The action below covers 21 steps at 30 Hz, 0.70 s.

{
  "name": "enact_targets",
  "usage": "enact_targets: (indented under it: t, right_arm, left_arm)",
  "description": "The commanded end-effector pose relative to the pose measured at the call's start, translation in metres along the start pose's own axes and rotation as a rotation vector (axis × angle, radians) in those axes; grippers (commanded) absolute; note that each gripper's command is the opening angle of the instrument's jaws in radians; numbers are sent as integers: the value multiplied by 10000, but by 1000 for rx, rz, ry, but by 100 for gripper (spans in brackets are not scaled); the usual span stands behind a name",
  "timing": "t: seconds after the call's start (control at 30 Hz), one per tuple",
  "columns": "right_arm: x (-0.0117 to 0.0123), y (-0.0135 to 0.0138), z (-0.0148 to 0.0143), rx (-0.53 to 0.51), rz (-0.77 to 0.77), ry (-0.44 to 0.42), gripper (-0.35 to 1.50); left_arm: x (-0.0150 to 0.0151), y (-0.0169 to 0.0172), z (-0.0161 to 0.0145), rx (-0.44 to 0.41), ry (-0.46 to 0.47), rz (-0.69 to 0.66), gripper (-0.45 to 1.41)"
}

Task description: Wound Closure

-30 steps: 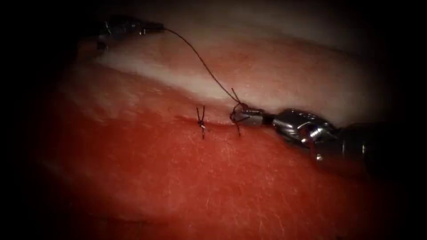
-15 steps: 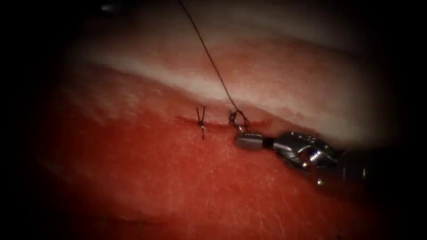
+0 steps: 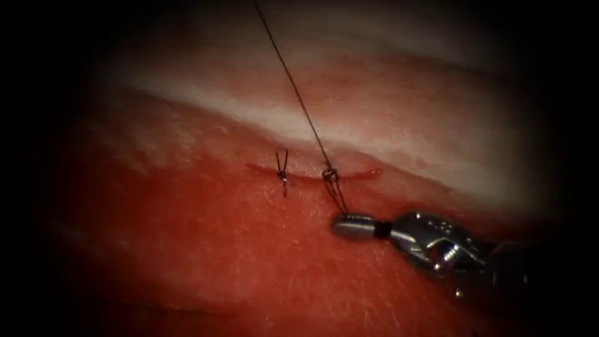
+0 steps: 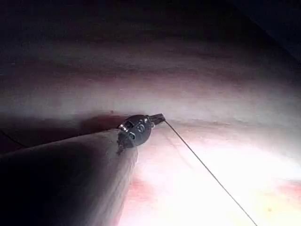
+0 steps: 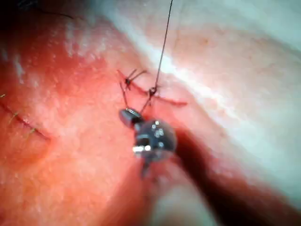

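Knot-tightening, second stitch: right claw (image 3: 340, 223) clamps the short thread end just below the cut (image 3: 312, 175), left claw (image 4: 160, 117) grips the long thread (image 3: 293, 87), the knot (image 3: 329, 174) cinching smaller than a second ago; best pulled evenly, opposed, without lifting tissue (image 3: 187, 249); needle location undetermined.

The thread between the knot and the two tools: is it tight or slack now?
Tight. The thread runs straight from the knot on the cut, and a short straight strand leads to the right tool.

Right pincer (image 3: 340, 223) clamped on the thread (image 3: 298, 100), low and level; left pincer (image 4: 160, 117) likewise gripping thread.
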Motion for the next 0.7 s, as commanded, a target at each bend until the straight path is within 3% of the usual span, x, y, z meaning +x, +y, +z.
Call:
enact_targets:
  t: [0.03,0.2,0.4,0.7]
  right_arm:
    - [-8,-7,4,6,-8,0,-35]
    - [-9,-19,-1,11,-26,9,-35]
    - [-10,-12,-2,0,-50,27,-35]
    - [-45,3,-6,-3,-83,30,-35]
  left_arm:
    - [-2,-8,9,1,3,3,-45]
    - [-12,-25,17,7,0,7,-45]
    - [-24,-46,28,30,-14,14,-45]
    - [-67,-63,49,48,-39,26,-45]
